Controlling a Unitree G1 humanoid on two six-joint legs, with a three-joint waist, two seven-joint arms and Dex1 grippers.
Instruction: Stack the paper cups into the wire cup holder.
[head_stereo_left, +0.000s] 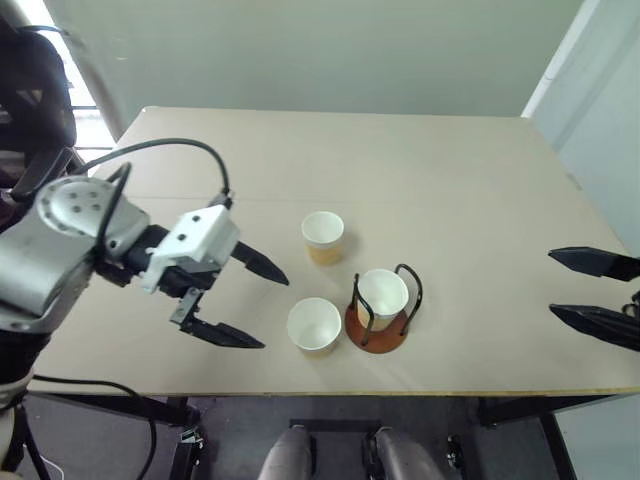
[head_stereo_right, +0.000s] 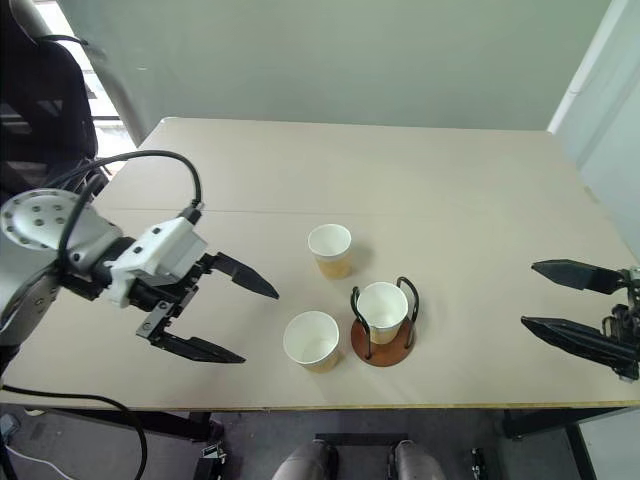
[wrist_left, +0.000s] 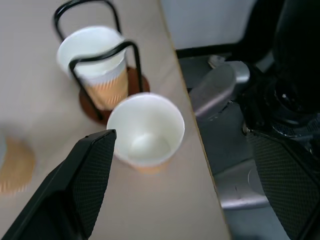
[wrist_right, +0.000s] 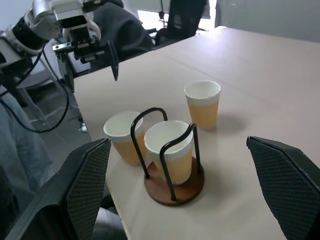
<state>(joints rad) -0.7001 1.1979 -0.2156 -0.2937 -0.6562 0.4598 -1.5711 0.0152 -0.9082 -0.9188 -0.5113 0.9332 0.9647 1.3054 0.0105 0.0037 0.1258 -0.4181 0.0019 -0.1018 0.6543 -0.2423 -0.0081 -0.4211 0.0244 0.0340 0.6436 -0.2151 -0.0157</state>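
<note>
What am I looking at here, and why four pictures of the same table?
It is a two-armed robot seen through its own cameras. Two pictures come from its head, looking down; two come from cameras on its wrists. Each arm ends in a two-fingered end effector: the left end effector and the right end effector are both open and hold nothing. On the table stands a wire cup holder with one paper cup inside. Two more cups stand loose: the near cup beside the holder, the far cup behind it.
</note>
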